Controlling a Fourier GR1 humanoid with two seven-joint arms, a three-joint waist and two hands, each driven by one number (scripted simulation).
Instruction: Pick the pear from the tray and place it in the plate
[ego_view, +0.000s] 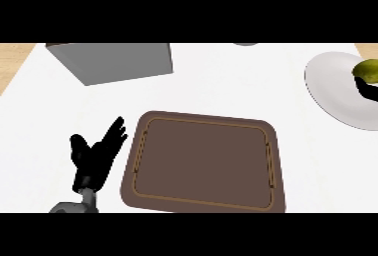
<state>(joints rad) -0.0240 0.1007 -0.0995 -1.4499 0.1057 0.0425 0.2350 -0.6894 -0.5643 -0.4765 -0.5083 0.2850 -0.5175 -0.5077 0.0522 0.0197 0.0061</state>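
The yellow-green pear (366, 70) shows at the right edge of the head view, over the white plate (332, 95). Black fingers of my right hand (366, 91) curl just below the pear and touch it; the rest of that hand is cut off by the view's edge. The brown tray (204, 161) lies in the middle of the counter with nothing in it. My left hand (96, 152) rests open, fingers up, just left of the tray.
A grey box (114, 61) stands at the back left of the white counter. A small grey object (246, 44) peeks in at the top edge. Wooden surface shows at the far left and right corners.
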